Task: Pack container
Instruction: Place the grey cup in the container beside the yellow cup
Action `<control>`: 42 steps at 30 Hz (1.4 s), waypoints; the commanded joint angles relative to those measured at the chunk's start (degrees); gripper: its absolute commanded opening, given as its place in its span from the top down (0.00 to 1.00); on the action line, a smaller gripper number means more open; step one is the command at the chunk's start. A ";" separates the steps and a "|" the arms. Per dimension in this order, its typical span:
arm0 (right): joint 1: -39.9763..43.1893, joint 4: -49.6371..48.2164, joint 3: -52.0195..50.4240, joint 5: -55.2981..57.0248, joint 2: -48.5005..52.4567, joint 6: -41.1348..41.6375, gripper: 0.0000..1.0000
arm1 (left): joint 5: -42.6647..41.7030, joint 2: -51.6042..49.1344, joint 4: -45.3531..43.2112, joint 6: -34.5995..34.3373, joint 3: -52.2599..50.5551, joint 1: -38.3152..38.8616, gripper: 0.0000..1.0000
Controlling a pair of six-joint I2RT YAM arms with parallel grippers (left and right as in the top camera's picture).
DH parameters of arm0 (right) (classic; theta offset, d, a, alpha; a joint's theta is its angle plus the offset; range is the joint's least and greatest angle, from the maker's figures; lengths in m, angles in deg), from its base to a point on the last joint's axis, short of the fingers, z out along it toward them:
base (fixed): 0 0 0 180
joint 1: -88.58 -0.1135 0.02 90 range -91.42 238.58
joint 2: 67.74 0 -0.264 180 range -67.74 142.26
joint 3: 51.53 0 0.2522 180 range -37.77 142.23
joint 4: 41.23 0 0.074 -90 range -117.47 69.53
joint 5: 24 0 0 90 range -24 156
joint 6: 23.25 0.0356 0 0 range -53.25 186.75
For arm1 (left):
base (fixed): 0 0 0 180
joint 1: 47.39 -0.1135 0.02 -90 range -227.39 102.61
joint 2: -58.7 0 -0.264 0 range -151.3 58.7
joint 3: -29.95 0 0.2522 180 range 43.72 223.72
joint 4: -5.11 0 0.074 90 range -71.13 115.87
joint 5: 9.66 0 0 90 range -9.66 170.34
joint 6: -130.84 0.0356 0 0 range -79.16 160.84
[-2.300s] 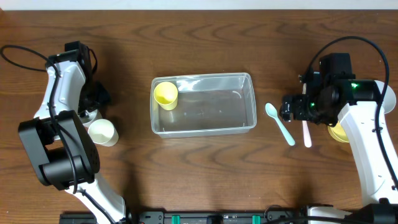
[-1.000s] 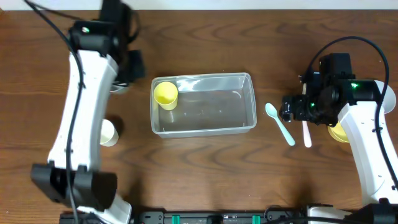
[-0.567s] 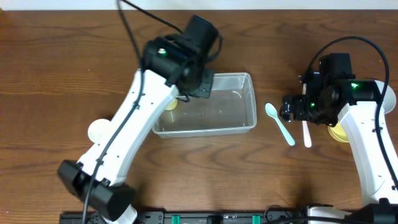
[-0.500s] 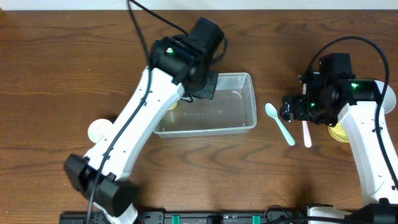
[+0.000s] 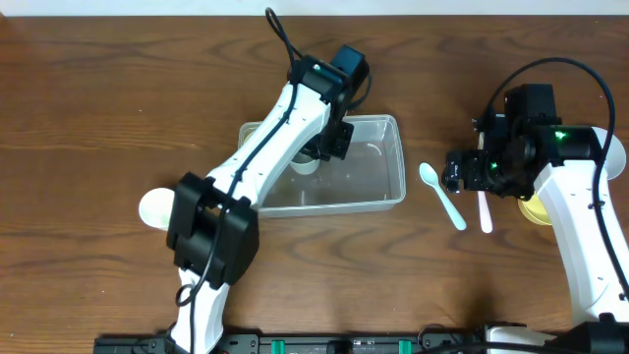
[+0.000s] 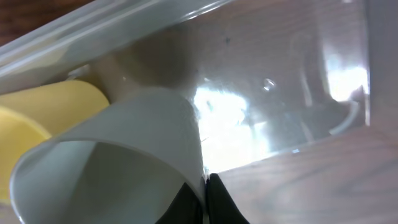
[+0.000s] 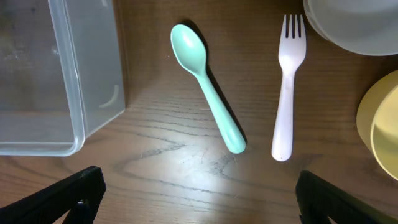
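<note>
"What has your left gripper [image 6: 204, 190] got?"

"It's clamped on the white cup's [image 6: 124, 149] thin rim, over the container [image 5: 401, 167] mid-table, beside the yellow cup [image 6: 43, 106]."

"How will the container handle?"

"It's clear, glossy, stiff plastic, so probably light and slippery. Steady it by the rim. Your right gripper [image 7: 200, 199] hangs parted above the mint spoon [image 7: 208, 87]."

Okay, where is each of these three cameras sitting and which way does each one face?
Overhead: above the table, looking straight down; both arms show.
Left wrist: on the left gripper, looking into the container; its fingers pinch a white cup.
Right wrist: on the open right gripper, facing down at the spoon and fork; both fingertips show.
Shared: all three see the container; overhead and right wrist share the spoon and fork.
</note>
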State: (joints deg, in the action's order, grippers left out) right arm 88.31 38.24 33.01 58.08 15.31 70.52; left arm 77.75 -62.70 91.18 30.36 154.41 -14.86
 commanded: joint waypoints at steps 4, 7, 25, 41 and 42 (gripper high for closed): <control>0.37 0.15 1.03 0.17 0.22 -0.87 0.01 | 0.44 -2.67 -1.27 1.29 -0.09 -2.45 0.94; 0.37 0.15 1.03 0.17 0.22 -0.87 0.01 | 0.42 -2.84 -1.49 2.64 -0.11 -3.37 0.94; 0.37 0.15 1.03 0.17 0.22 -0.87 0.01 | 0.42 -2.84 -3.67 4.48 -0.11 -3.58 0.70; 0.37 0.11 1.05 0.20 0.22 -0.90 0.01 | 3.82 3.74 -3.17 5.60 0.35 -3.58 0.41; 0.37 0.11 1.03 0.20 0.22 -0.87 0.01 | 5.11 5.66 -2.80 5.57 0.35 -3.58 0.40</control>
State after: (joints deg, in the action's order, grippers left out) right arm 88.31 38.30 33.01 58.08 15.31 70.52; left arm 78.85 -64.13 87.62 35.37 154.41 -18.20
